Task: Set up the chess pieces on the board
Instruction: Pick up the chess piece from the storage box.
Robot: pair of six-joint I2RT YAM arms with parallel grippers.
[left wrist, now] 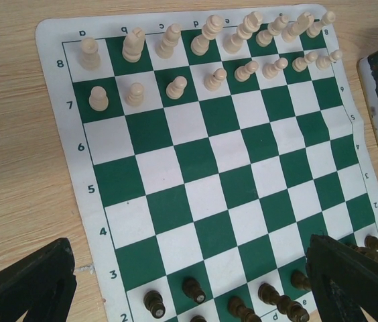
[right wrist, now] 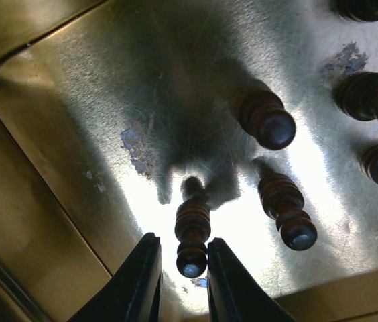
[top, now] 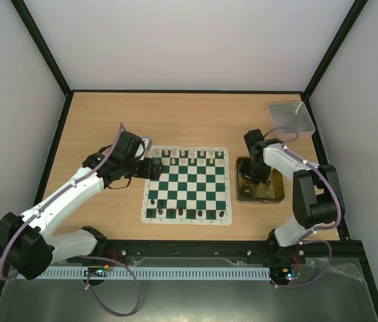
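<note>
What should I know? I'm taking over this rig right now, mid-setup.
Left gripper: open and empty, at the left side of the board.
Right gripper: down in the yellow tray, fingers flanking an upright dark piece; whether it is clamped is unclear.
Done: cream pieces fill both far rows; some dark pieces stand at the near side.
Left: more dark ones wait in the tray; finish the dark side.

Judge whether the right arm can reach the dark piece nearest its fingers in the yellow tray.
Probably yes: the right gripper hangs inside the tray, fingers either side of that piece, nothing between them. Neighbouring pieces stand clear.
</note>
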